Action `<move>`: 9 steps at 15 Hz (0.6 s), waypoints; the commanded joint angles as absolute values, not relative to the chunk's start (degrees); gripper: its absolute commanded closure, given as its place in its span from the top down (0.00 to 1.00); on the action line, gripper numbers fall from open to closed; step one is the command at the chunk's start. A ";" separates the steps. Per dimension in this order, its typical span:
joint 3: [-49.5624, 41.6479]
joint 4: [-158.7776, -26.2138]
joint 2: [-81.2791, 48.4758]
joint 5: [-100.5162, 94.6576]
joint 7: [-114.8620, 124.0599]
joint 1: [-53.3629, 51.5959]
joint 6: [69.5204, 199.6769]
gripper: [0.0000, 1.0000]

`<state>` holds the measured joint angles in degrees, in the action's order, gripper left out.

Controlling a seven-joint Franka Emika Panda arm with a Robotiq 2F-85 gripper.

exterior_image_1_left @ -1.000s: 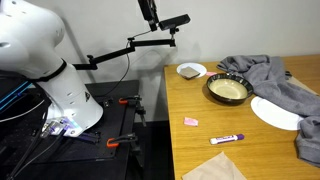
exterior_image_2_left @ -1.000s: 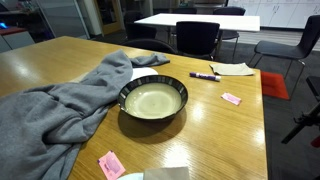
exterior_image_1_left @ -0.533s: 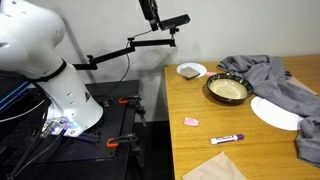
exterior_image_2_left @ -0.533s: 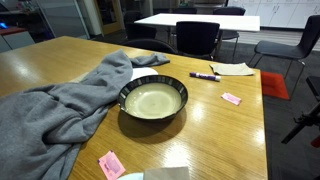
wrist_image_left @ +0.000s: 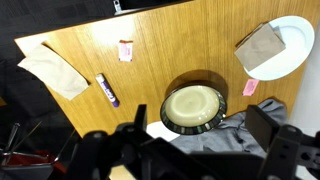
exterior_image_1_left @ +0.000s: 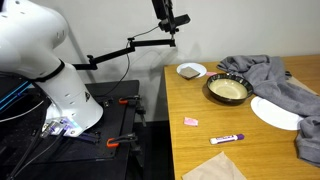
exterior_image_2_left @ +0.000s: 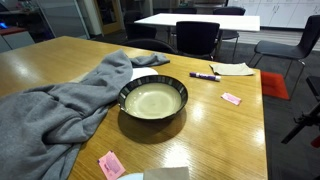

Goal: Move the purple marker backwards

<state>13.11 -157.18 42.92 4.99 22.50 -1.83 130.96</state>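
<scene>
The claw (wrist_image_left: 198, 142) hung high over the counter (wrist_image_left: 150, 30), well apart from everything on it. That height put the whole layout into the wrist view, which I judged to suit lining up rather than grasping. Its jaws showed only as dark, blurred shapes at the bottom of that view; they looked spread wide with nothing between them.

The purple marker (wrist_image_left: 107, 89) lay flat on bare wood at about nine o'clock from the bowl (wrist_image_left: 192, 106) in the wrist view, its barrel along the eleven-to-five line. A pink packet (wrist_image_left: 126, 50) sat near it at about one o'clock and a tan napkin (wrist_image_left: 55, 70) between nine and ten. Neither touched it, so a straight descent looked unobstructed. In an exterior view the marker (exterior_image_1_left: 227, 139) rested toward one end of the counter with open wood around it — the move seemed not yet begun.

The counter was smooth, glossy wood, likely to let a round barrel roll if nudged. A grey cloth (exterior_image_2_left: 60, 100) sprawled just beside the bowl. Beyond stood a white desk (exterior_image_2_left: 195, 20) and dark chairs (exterior_image_2_left: 198, 38) — an office-like room.
</scene>
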 commanded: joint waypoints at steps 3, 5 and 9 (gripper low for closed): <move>7.99 -152.06 32.20 2.72 17.36 1.68 135.11 1.00; 6.34 -150.83 28.81 1.92 15.04 2.17 136.25 1.00; 3.05 -148.17 22.63 0.49 9.31 2.34 137.04 1.00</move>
<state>4.73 -151.45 28.02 1.97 12.82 1.90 136.06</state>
